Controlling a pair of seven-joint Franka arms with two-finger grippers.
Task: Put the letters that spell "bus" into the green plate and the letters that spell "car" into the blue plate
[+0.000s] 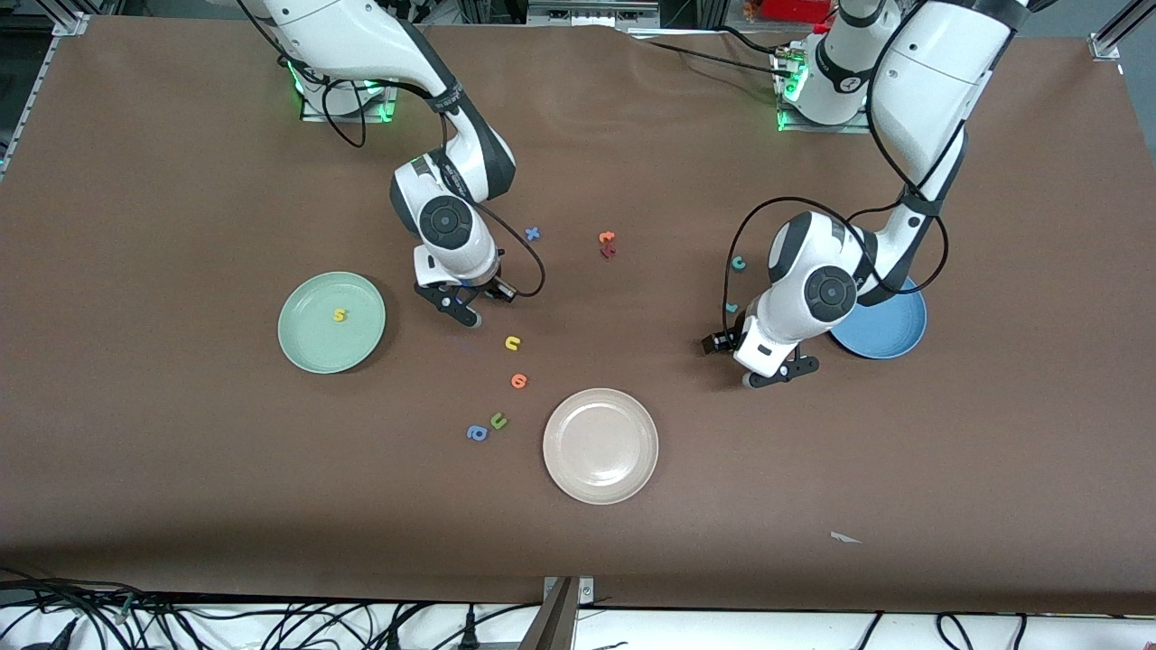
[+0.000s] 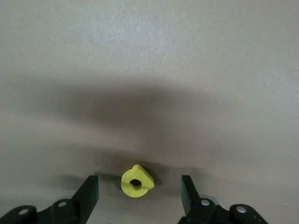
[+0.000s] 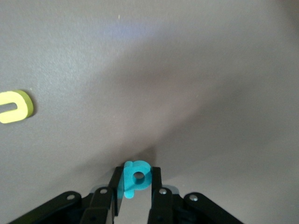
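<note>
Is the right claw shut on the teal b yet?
Shut on it: in the right wrist view the right claw has both fingers pressed against the teal b.

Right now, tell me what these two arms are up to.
The right gripper has its fingers shut on the teal "b", low over the table beside the green plate, which already holds the yellow "s". The left gripper is open around the yellow "a", which lies on the table between its fingers, beside the blue plate. The yellow "u", teal "c" and pale-teal "r" lie loose on the table.
</note>
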